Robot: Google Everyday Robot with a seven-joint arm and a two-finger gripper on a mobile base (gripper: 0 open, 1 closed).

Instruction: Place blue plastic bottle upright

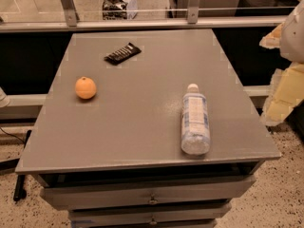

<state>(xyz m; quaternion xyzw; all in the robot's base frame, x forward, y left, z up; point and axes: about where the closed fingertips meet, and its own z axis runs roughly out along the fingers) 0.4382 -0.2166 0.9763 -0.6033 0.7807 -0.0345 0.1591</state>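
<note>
The blue plastic bottle lies on its side on the right part of the grey table top. Its white cap points to the far side and its base is near the front edge. The pale label faces up. My gripper shows as pale yellowish-white parts at the right edge of the view, beyond the table's right side and well apart from the bottle. It holds nothing that I can see.
An orange sits on the left part of the table. A dark flat snack packet lies near the far edge. Drawers are below the top. A rail and glass partition run behind.
</note>
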